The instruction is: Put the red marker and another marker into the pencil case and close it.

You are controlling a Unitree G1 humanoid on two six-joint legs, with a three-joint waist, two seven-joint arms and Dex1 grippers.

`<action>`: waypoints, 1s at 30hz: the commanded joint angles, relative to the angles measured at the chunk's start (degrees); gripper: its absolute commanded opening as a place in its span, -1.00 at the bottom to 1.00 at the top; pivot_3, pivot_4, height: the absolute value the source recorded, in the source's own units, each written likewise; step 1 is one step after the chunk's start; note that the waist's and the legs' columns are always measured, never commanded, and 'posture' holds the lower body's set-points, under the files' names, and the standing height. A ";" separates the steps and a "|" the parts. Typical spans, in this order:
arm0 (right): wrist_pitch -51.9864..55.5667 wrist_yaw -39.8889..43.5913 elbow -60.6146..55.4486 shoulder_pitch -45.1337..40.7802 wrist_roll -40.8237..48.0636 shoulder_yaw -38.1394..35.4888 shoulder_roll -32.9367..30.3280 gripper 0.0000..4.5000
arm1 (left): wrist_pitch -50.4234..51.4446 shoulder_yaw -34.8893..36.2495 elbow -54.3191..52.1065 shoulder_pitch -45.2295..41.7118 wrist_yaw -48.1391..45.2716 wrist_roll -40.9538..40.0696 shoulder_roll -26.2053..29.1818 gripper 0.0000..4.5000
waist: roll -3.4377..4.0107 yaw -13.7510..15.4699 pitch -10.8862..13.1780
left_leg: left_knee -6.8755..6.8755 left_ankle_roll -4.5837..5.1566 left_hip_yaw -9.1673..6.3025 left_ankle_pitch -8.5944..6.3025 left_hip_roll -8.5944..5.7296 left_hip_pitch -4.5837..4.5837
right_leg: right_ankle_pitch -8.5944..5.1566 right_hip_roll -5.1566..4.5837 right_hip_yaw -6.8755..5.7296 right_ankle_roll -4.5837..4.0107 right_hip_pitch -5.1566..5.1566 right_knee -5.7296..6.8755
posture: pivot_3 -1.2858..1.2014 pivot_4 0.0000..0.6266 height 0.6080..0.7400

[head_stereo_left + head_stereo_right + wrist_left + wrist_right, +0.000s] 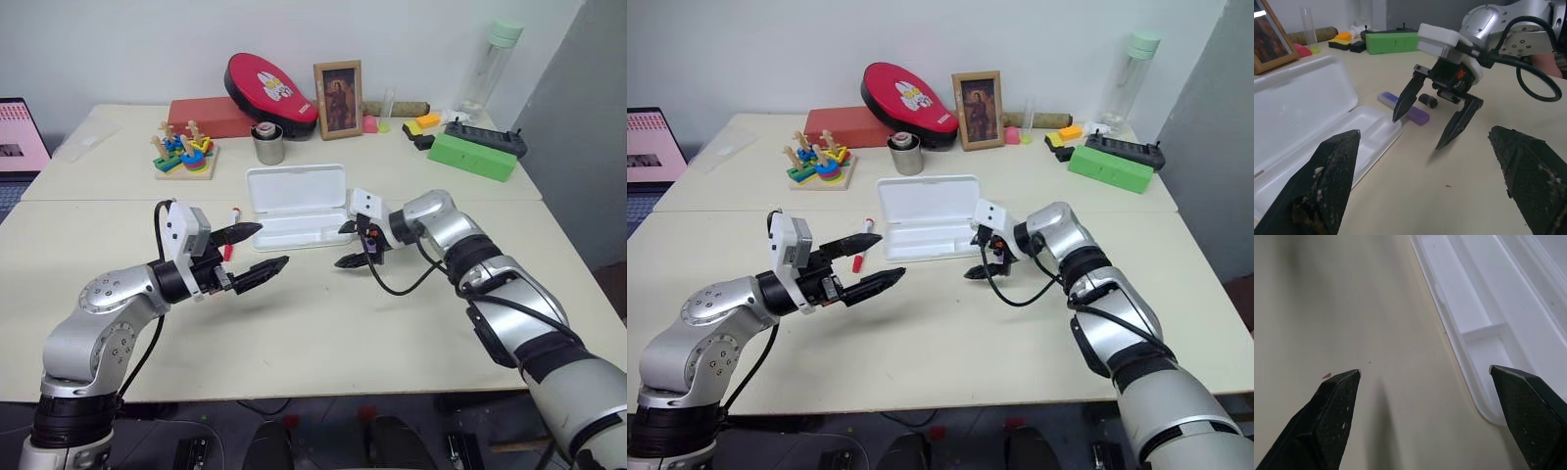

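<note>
Lying open on the cream table (pixel 323 323), lid up toward the far side, empty tray toward the robot: the pencil case (pixel 296 204), white, no legible lettering on it. No brand or readable text anywhere; only a cartoon rabbit figure on the red oval case (pixel 269 86) at the back, print too small to make out.

Hovering just off the case's near right corner: the right gripper (pixel 354 244), black fingers spread wide, tips angled down at the tabletop, holding nothing, touching nothing. Seen from the left wrist, just behind those fingers: the purple marker (pixel 1403 107), flat on the table beside the case's right end, apart from the tips, with a tiny dark block (pixel 1427 101) next to it.

Poised over the table left of the case: the left gripper (pixel 249 251), fingers likewise wide apart, pointing level toward the right gripper, empty.

Resting on the table just left of the case, partly hidden behind the left gripper's upper finger: the red marker (pixel 862 245), red cap showing, outside the case.
</note>
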 commanded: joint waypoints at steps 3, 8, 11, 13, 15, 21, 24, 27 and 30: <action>-2.75 -4.01 4.64 -3.84 -2.62 -2.41 2.57 0.98 | 0.04 1.50 -3.48 1.01 2.49 -0.85 -0.52 1.00 | 0.01 -0.05 0.00 | 0.01 0.00 -0.01 0.00 0.00 0.01 | 0.00 0.01 0.00 0.00 -0.01 0.04 | 0.03 -0.52 1.00; -2.61 -8.04 6.69 -3.92 -6.58 -1.42 4.39 0.98 | 0.03 1.64 -4.21 1.29 4.29 -0.90 -1.26 1.00 | 0.01 -0.02 0.00 | 0.00 0.00 -0.01 0.00 0.00 0.00 | 0.00 0.01 0.00 0.00 -0.01 0.04 | 0.03 -0.52 1.00; -2.04 -9.90 7.50 -3.88 -8.73 -1.02 5.28 0.98 | 0.06 1.66 -4.56 1.32 5.06 -0.94 -1.46 1.00 | 0.01 -0.07 0.01 | 0.00 0.00 -0.01 0.00 0.00 -0.01 | 0.00 0.01 0.00 0.00 -0.02 0.04 | 0.03 -0.52 1.00; -1.63 -10.30 7.79 -3.95 -9.47 -1.34 5.67 0.98 | 0.07 1.65 -4.73 1.38 5.49 -0.93 -1.50 1.00 | 0.02 -0.08 0.01 | 0.00 0.00 -0.01 0.00 0.00 0.00 | 0.00 0.02 0.00 0.00 -0.04 0.05 | 0.03 -0.52 1.00; -1.59 -11.34 7.98 -3.99 -10.65 -1.15 5.98 0.82 | 0.06 1.76 -4.94 1.48 5.91 -1.02 -1.62 1.00 | 0.01 -0.08 0.00 | 0.00 0.00 -0.01 0.00 0.00 0.01 | 0.00 0.02 0.00 0.00 -0.02 0.06 | 0.03 -0.52 1.00; -1.91 -11.66 8.13 -4.28 -11.88 -1.88 6.56 0.23 | 0.09 2.22 -5.20 1.82 6.84 -1.17 -1.66 1.00 | 0.01 -0.02 0.00 | 0.01 0.00 -0.02 0.00 0.00 0.03 | 0.00 0.02 0.00 0.00 -0.01 0.12 | 0.03 -0.52 1.00; -2.36 -11.74 8.19 -4.33 -12.28 -2.13 6.66 -0.03 | -0.03 2.59 -5.28 2.00 7.28 -1.13 -1.48 1.00 | 0.01 -0.04 0.00 | 0.02 0.00 -0.02 0.00 0.00 0.03 | 0.00 0.02 0.00 0.00 0.00 0.11 | 0.03 -0.52 1.00; -2.75 -11.87 8.30 -4.36 -12.77 -2.23 6.74 -0.34 | -0.17 3.14 -5.48 2.10 7.90 -1.20 -1.50 1.00 | 0.01 -0.04 0.00 | 0.00 0.00 -0.02 0.00 0.00 0.02 | 0.00 0.02 0.00 0.00 -0.01 0.08 | 0.03 -0.52 1.00; -3.10 -12.04 8.39 -4.45 -13.27 -2.40 6.95 -0.67 | -0.23 3.88 -5.94 2.63 8.56 -1.29 -1.52 1.00 | 0.01 -0.05 0.00 | 0.00 0.00 -0.02 0.00 0.00 0.02 | 0.00 0.02 0.00 0.00 -0.01 0.07 | 0.03 -0.52 1.00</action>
